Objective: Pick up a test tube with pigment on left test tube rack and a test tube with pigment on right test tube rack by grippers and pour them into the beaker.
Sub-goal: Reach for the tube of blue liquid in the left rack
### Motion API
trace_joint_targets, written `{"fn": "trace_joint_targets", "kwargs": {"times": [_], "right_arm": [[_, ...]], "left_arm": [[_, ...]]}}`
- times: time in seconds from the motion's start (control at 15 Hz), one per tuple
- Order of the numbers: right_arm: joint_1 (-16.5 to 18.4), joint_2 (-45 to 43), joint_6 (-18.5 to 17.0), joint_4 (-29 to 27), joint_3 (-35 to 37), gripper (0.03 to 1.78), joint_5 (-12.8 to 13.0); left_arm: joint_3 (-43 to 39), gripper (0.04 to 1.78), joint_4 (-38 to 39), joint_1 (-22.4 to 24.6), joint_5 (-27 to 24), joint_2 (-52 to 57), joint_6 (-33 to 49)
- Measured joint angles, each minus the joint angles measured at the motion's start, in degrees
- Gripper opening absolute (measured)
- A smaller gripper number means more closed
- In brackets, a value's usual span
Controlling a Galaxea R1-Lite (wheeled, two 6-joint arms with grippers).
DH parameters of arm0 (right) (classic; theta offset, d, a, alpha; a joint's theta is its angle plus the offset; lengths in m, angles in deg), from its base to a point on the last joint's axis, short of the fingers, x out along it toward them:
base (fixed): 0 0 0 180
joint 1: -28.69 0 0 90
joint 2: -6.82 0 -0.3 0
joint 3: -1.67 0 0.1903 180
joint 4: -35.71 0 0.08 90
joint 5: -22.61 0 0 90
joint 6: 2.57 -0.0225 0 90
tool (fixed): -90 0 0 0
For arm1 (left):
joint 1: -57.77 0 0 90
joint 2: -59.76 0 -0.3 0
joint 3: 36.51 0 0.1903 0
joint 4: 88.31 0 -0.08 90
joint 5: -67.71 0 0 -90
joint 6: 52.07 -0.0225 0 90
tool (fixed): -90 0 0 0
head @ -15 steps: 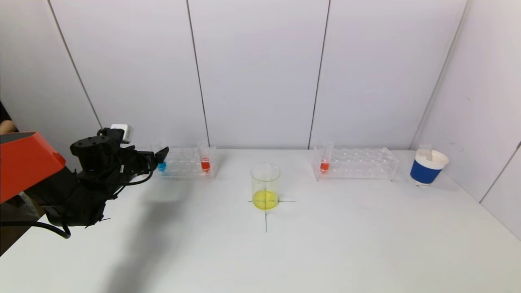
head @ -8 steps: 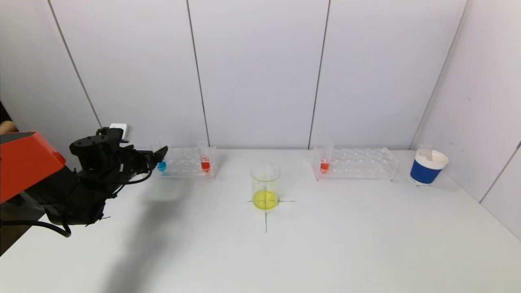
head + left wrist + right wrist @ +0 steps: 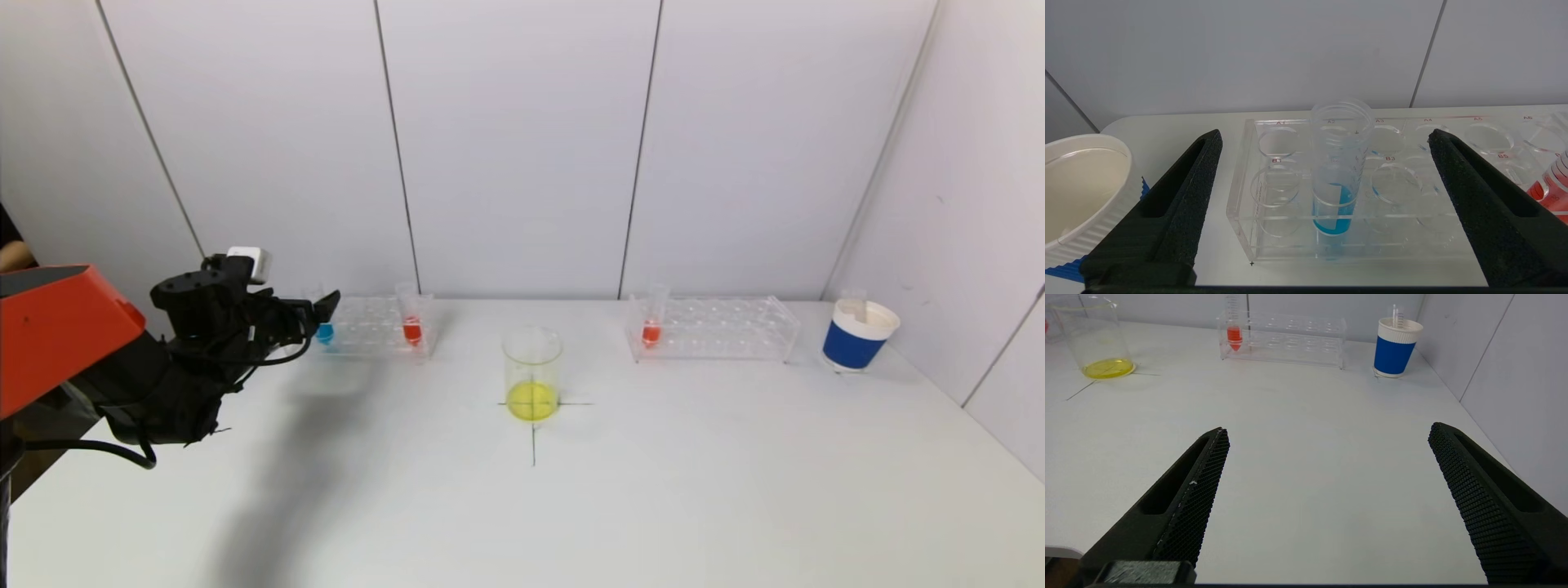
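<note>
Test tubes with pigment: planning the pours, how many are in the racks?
3: blue and red in the left rack, red in the right rack.

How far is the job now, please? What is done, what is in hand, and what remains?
Done: nothing from this pair; the beaker holds only yellow liquid. In hand: the open left hand is lined up on the blue tube in the left rack, not touching. Left: grasp it, fetch the red tube from the right rack, pour both.

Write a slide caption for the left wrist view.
Open left hand lined up on the blue tube standing in the clear rack, not yet touching.
</note>
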Motion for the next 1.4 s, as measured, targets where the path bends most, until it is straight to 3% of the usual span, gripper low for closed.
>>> {"fn": "trace_joint_targets", "kwargs": {"times": [1.4], "right_arm": [[0.00,0.00,-0.02,0.00,0.00,1.77,0.00]], "left_arm": [[2.32,1.76,0.04,-0.50,-0.94,-2.19,0.00]]}}
